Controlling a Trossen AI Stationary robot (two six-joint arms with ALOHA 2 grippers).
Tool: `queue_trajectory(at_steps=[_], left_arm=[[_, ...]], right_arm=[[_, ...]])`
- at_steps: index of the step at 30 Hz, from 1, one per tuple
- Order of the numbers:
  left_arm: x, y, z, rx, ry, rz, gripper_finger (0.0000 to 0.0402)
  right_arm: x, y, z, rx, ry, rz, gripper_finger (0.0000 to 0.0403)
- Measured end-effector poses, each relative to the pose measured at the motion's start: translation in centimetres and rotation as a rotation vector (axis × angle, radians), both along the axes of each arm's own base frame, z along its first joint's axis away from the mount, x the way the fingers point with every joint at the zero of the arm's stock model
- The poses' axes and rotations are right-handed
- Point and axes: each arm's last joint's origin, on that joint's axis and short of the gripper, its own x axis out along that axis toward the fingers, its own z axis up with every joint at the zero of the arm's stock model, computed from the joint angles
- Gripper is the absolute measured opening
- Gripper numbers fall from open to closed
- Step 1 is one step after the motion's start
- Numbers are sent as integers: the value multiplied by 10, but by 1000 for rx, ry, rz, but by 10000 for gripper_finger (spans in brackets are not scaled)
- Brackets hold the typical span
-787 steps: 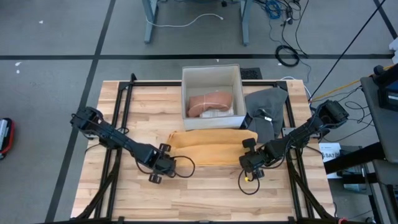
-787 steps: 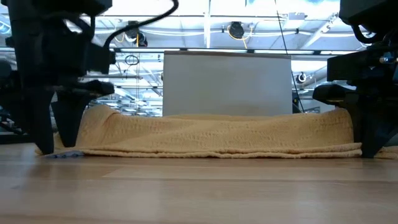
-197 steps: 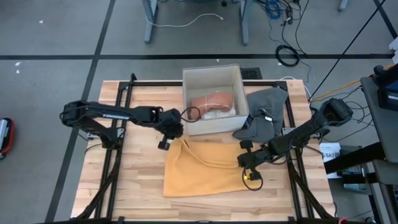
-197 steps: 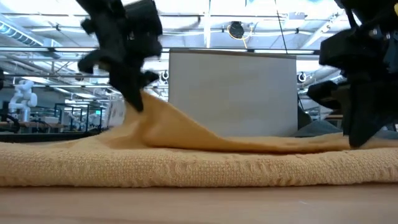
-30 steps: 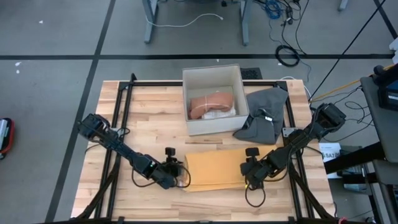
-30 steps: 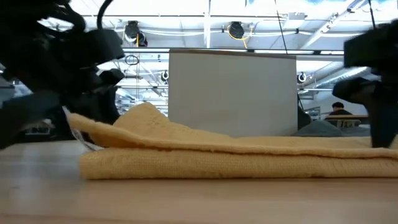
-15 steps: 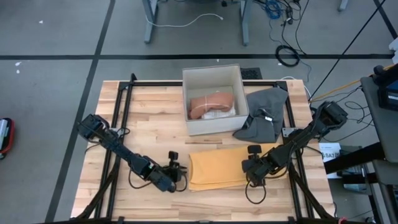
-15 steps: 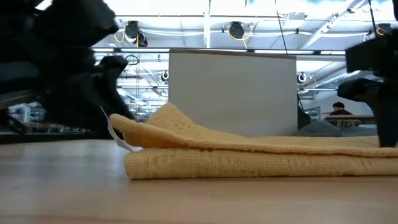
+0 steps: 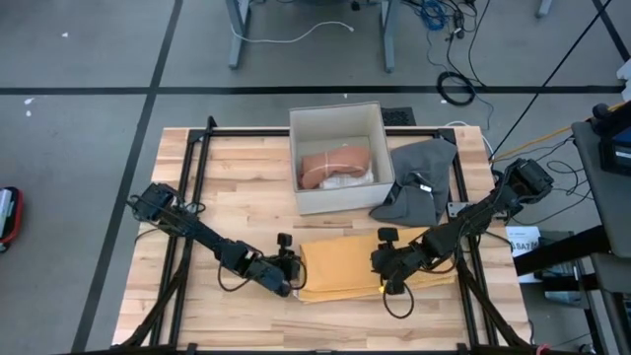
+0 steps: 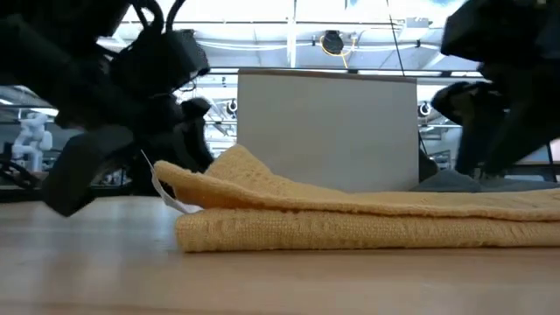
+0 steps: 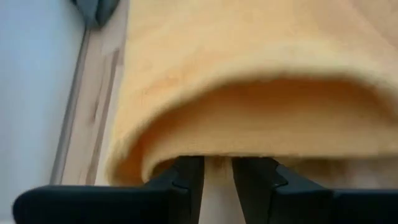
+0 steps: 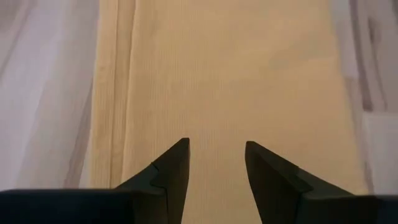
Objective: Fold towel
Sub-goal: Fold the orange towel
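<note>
Tabletop [image 9: 246, 187] of wooden planks holds towel [image 9: 340, 266] and box [image 9: 335, 158].

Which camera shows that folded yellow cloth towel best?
The high view: the whole folded yellow towel lies on the wooden table from the left gripper to past the right one, which hides part of it. The low view shows only its stacked layers edge-on; the left wrist view a raised fold up close; the right wrist view its flat top.

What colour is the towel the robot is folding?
The towel is mustard yellow, clearest in the high view.
</note>
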Motion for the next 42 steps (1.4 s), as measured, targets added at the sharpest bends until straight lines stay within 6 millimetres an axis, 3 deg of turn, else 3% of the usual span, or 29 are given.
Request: queue_trajectory(at_steps=[10,19,25,33,42], left_arm=[[2,-6,3,-49,-19,-101,87],[5,-15,8,-175,-44,-242,87],[5,-21,14,-161,-103,-288,87],[8,-30,29,-112,-268,-361,87],[10,-27,31,-69,-309,-263,87]], right_arm=[[44,-11,13,50,-340,34,144],[73,-22,-19,136,-355,52,144],[78,-21,-38,156,-319,51,144],[84,-19,-29,173,-428,89,144],[87,-20,-25,179,-476,103,144]])
